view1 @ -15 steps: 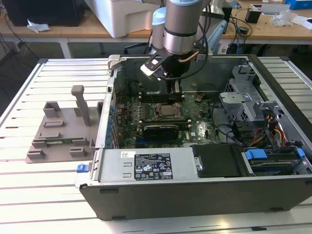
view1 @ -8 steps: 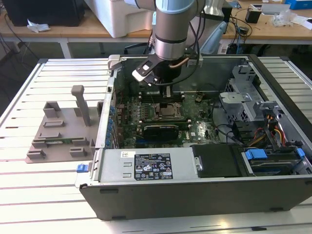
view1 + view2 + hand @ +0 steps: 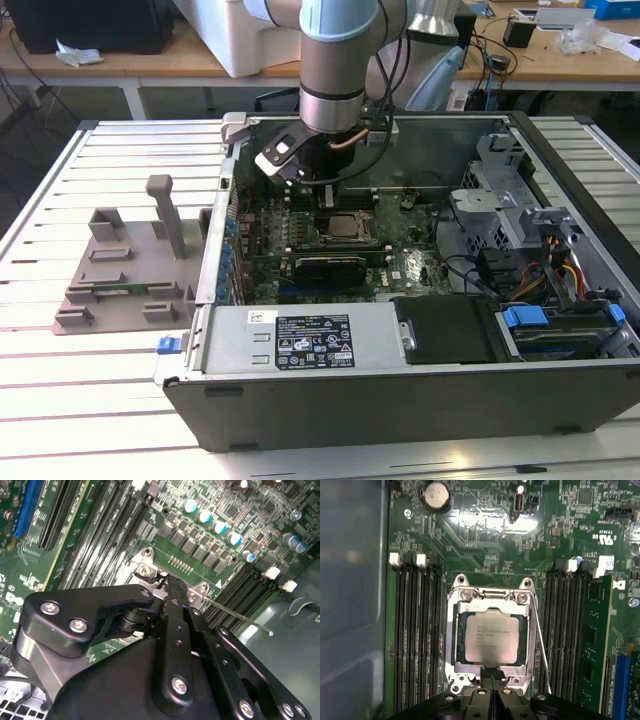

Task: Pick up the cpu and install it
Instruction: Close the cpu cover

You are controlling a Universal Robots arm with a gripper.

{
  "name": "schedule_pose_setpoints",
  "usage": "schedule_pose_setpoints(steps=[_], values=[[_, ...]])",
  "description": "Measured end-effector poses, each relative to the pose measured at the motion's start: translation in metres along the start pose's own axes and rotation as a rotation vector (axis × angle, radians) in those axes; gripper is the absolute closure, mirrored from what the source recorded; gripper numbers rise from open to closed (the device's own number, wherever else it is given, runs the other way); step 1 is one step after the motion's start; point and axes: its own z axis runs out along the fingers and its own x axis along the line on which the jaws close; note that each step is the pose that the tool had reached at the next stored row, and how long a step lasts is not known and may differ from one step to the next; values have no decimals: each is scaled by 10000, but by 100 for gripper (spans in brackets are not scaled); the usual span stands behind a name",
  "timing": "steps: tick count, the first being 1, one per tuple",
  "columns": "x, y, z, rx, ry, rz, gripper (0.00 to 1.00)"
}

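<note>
On my gripper the fingers are pressed together, empty, with their tips at the edge of the socket frame. They are just beside the cpu, which lies flat and square inside the frame, mid-board in the open case. I judge the seating sound; good practice is keeping my tips off the silver lid and clear of the thin lever wire.

Cameras around the case
Exterior view looks down over it whole; both wrist views sit close above the motherboard, sharing the socket.
</note>
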Motion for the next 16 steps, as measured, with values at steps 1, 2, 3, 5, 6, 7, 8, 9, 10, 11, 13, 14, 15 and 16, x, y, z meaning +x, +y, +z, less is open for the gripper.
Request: schedule_pose_setpoints(steps=[1, 2, 3, 5, 6, 7, 8, 9, 10, 11, 13, 14, 15, 16], values=[[0, -1, 7, 0, 0, 0, 89], [0, -1, 14, -1, 0, -1, 89], [0, -1, 23, 0, 1, -1, 89], [-1, 0, 30, 3, 4, 0, 89], [-1, 9, 30, 2, 14, 1, 89], [-1, 41, 32, -2, 34, -2, 89], [-2, 64, 31, -3, 39, -2, 89], [-3, 73, 23, -2, 38, -2, 89], [-3, 76, 12, -2, 38, -2, 89], [-4, 83, -8, -1, 37, -1, 89], [-5, 115, -32, 4, 40, 0, 89], [-6, 143, -36, 13, 42, -1, 89], [-7, 179, -39, 32, 42, -2, 89], [-9, 220, -41, 61, 45, 0, 89]])
